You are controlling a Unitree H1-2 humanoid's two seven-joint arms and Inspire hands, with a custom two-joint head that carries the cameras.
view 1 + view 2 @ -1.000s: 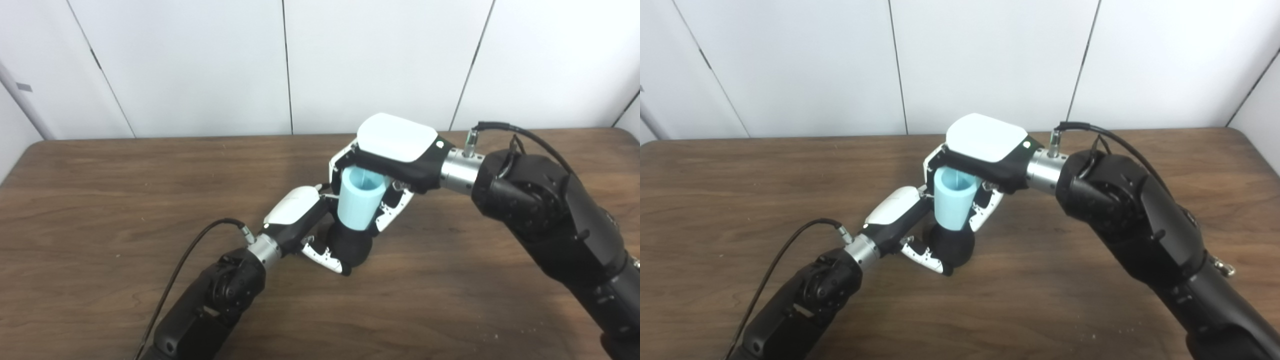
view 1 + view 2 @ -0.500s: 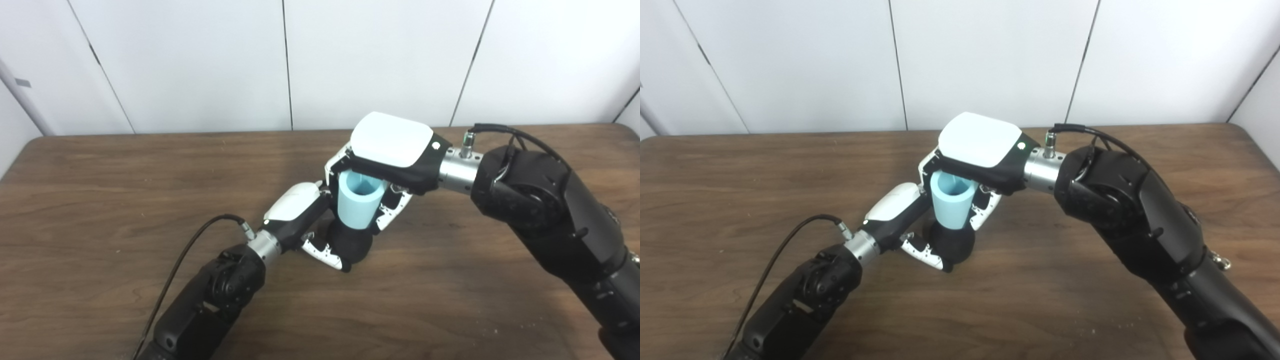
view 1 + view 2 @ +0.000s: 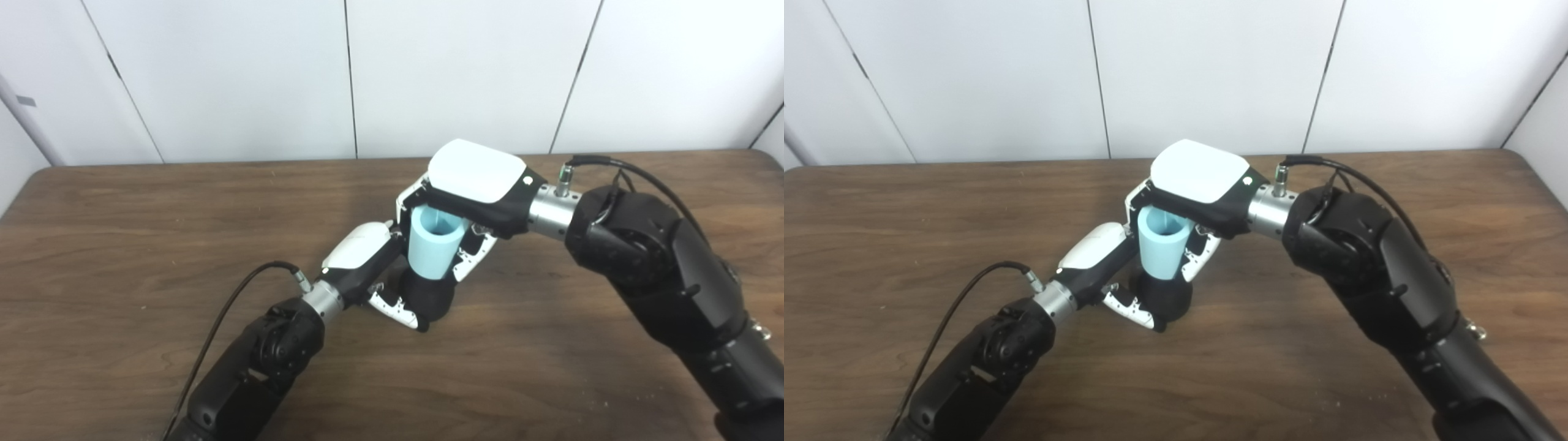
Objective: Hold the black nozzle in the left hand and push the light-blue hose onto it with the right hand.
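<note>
The black nozzle (image 3: pixel 427 296) stands upright on the brown table near its middle. My left hand (image 3: pixel 367 260) is shut on the nozzle from the left, its fingers wrapped round the front. The light-blue hose (image 3: pixel 432 245) is a short open tube sitting upright on top of the nozzle, its open end facing up. My right hand (image 3: pixel 474 190) is shut on the hose from above and behind, white back plate up, fingers down its far and right sides. The joint between hose and nozzle is partly hidden by fingers.
The wooden table (image 3: pixel 122 220) reaches the white panelled wall at the back. A black cable (image 3: pixel 233 306) loops from my left wrist over the table. My right forearm (image 3: pixel 661 275) crosses the table's right half.
My right hand and the hose have shifted slightly left together, and the right forearm has moved in with them. Both grips are the same.
</note>
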